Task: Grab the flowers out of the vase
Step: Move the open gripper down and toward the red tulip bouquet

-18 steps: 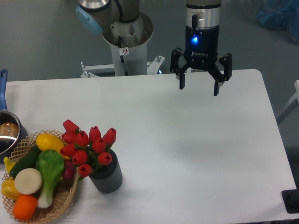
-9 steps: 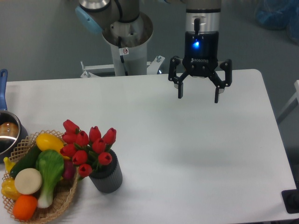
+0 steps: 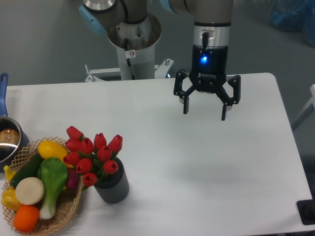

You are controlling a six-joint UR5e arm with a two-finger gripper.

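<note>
Fingers (image 3: 186, 104) apart; flowers (image 3: 92, 154) upright, leaning left

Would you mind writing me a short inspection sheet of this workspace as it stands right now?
Surface: white table, bare on its right half.
Job's things: red flowers standing in the dark ribbed vase at front left; not yet touched.
Clutter: wicker basket of vegetables right beside the vase; metal pot with a blue handle at the left edge.
Gripper: gripper open, empty, hanging above the far middle of the table, well apart from the flowers; blue light lit on its body.
Cables: a dark one with a white tag behind the table.
Surroundings: robot base behind the table; grey floor; a blue thing at top right, too cropped to identify.
</note>
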